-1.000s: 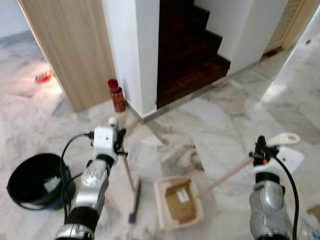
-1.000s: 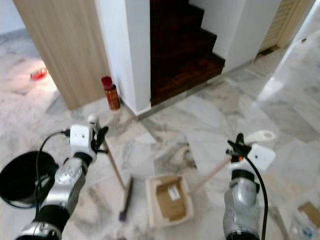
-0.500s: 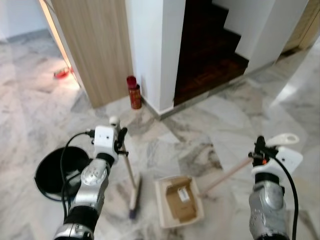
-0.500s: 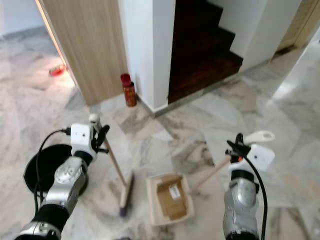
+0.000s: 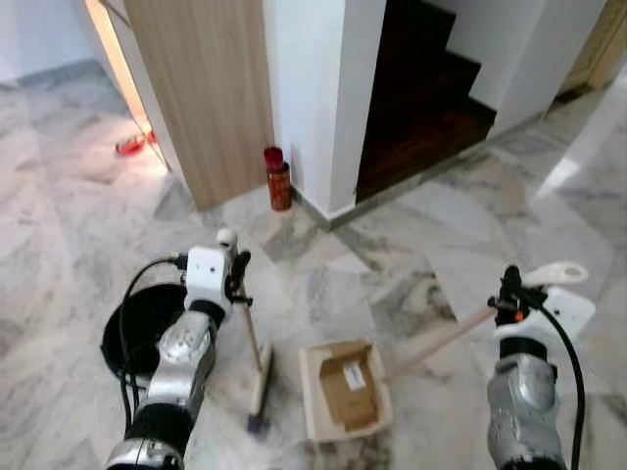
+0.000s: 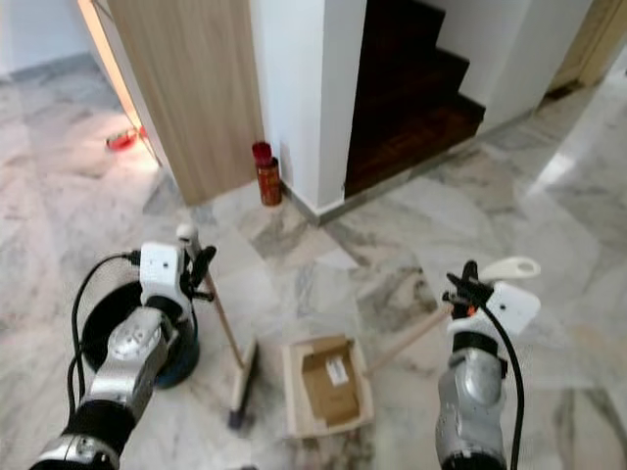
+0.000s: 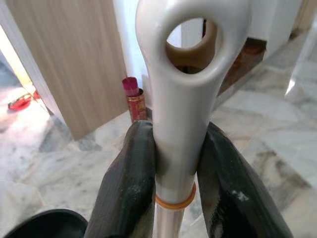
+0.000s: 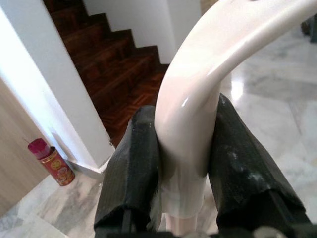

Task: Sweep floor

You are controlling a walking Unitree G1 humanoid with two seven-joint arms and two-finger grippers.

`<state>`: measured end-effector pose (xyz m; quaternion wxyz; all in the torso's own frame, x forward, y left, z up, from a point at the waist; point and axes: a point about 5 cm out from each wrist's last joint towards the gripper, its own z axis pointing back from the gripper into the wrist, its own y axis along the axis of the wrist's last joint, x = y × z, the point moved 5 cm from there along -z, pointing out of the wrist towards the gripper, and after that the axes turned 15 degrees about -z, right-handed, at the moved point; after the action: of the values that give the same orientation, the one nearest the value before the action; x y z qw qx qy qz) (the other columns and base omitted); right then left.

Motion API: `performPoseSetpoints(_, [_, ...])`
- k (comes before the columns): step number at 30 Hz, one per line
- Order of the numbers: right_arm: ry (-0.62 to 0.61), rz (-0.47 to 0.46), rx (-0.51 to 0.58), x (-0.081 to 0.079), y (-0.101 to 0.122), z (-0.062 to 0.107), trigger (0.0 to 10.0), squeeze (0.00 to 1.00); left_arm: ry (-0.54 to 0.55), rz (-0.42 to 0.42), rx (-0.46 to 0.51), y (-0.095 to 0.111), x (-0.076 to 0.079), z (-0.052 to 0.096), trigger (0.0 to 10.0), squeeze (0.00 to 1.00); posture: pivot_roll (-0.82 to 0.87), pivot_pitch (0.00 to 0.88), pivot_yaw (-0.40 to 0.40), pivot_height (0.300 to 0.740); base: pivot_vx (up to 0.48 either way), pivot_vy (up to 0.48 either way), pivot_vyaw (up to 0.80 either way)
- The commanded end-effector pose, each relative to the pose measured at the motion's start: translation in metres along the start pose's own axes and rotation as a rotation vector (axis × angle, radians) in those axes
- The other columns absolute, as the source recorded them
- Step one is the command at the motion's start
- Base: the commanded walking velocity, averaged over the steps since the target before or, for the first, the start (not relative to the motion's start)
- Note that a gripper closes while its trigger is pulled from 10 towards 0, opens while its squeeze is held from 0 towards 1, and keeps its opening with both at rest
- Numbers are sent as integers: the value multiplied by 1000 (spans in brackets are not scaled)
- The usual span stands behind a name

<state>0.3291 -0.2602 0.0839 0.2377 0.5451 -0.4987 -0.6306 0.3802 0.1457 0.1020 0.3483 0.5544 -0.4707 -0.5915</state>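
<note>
**Observer:** What have you got closest to you?

**Operator:** I have both tools in hand. My left end effector [image 5: 233, 277] is clamped on the top of the broom [image 5: 257, 377]; the left wrist view shows both pads squeezing its white handle just under the hanging hole. My right end effector [image 5: 508, 292] is clamped the same way on the curved white grip of the dustpan [image 5: 343, 389].

**Observer:** How do they lie against each other?

**Operator:** The broom handle runs down from my left end effector toward 5 o'clock, with the brush head on the marble floor [image 5: 411, 245]. The dustpan handle slants from my right end effector toward 8 o'clock, to the tray just beside the brush, at its 3 o'clock. A piece of cardboard [image 5: 345, 387] lies in the tray. I judge the next stroke has to push rightward, across the brush's long axis, into the pan.

**Observer:** Anything farther out?

**Operator:** A black bucket [image 5: 137, 328] at my 9 o'clock, then a red can [image 5: 278, 179] against the white wall corner at 12, with dark stairs [image 5: 421, 98] beyond. The head views give the floor layout; the wrist views confirm the grips.
</note>
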Motion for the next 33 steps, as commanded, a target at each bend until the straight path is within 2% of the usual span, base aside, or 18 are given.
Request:
performPoseSetpoints(1, [6, -11, 43, -2, 10, -2, 10000, 0, 14, -3, 40, 11, -5, -4, 10000, 0, 125, 67, 20, 740, 0, 281, 0])
performPoseSetpoints(17, [8, -17, 43, -4, 9, -3, 10000, 0, 7, 2, 42, 12, -5, -4, 10000, 0, 131, 82, 23, 740, 0, 279, 0])
performPoseSetpoints(33, [13, -20, 43, -6, 10, -6, 10000, 0, -33, 16, 65, 15, 2, -1, 10000, 0, 130, 77, 18, 740, 0, 0, 0])
